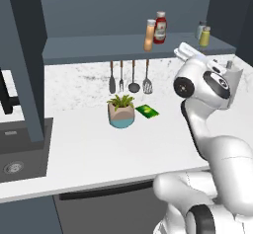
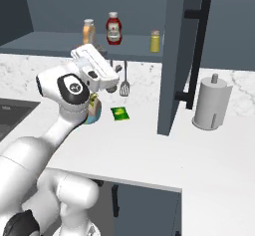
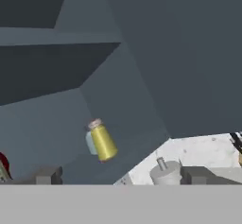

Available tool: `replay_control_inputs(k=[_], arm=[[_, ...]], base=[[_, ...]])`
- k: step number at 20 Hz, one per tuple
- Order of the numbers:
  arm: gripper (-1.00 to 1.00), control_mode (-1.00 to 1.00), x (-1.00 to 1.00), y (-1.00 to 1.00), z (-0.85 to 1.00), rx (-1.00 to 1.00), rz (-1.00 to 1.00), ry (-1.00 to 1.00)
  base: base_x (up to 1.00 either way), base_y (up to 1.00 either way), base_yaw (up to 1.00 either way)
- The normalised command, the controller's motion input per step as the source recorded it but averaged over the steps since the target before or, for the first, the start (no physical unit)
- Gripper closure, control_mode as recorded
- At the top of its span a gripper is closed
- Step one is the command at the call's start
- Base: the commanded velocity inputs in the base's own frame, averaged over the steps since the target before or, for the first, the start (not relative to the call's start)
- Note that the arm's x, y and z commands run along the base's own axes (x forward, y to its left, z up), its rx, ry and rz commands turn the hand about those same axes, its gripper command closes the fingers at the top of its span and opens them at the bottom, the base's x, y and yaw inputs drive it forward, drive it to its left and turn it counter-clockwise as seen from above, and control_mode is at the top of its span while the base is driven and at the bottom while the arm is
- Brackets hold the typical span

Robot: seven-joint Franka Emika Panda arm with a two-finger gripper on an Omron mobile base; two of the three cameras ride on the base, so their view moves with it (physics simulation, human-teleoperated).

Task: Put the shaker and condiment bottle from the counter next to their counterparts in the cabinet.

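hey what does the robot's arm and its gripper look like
The arm is glossy white with rounded, bulbous segments and dark grey to black round caps at the joints. The hand is a white block; the gripper ends in two small dark grey finger tips. No cables are visible.

Rendered home kitchen. White counter (image 1: 89, 144) runs under a dark blue-grey wall cabinet (image 1: 29, 55) whose open shelf (image 1: 99, 48) carries food items: a red ketchup bottle (image 1: 160, 27), an orange-tan condiment bottle (image 1: 149, 35), a yellow-olive shaker (image 1: 205, 36) just beside a pale blue-grey shaker (image 1: 199, 30). Cooking utensils (image 1: 129, 77) hang in a row on the backsplash below the shelf, a spatula and ladle among them. A sink (image 1: 20, 154) is set into the counter at the left. A paper towel roll (image 2: 211, 103) on its holder stands on the counter at the right, beside an open cabinet door with a long black handle (image 2: 196, 51). A small potted plant (image 1: 121, 110) and a green packet (image 1: 147, 111) sit mid-counter.
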Motion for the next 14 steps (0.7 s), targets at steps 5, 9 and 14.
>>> replay_control_inputs(k=[5,9,14], arm=[[-1.0,-1.0,-0.96,0.29,-0.96,0.0,0.07,0.0],[-1.0,-1.0,-0.92,0.17,-0.91,-0.01,0.05,0.0],[-1.0,-1.0,-0.71,0.11,-0.91,0.0,0.03,0.02]], base=[[0.0,0.0,0.0],[0.0,0.0,0.0],[0.0,0.0,0.0]])
